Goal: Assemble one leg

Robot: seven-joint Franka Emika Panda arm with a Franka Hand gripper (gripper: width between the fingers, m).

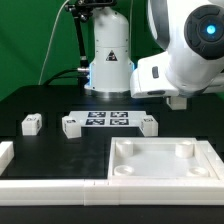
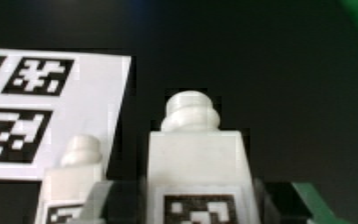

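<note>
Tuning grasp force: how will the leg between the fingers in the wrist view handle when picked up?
The leg looks like a solid white plastic block, so it is probably rigid and light. Its flat sides should suit the gripper, though smooth plastic may slip. Being square-sided, it seems unlikely to roll.

Counted in the exterior view: three small white plastic rectangular tagged legs (image 1: 32,123) (image 1: 70,125) (image 1: 150,124), one large white square tray-like tabletop (image 1: 150,165) with four round corner sockets (image 1: 126,148) discernible, one thin flat white marker board (image 1: 107,119), one white robot arm (image 1: 185,50). Counted in the wrist view: two such legs (image 2: 197,150) (image 2: 69,170), one marker board (image 2: 91,110), three black-and-white square tags (image 2: 43,75) partly in frame. Board tags in the exterior view number four.
</note>
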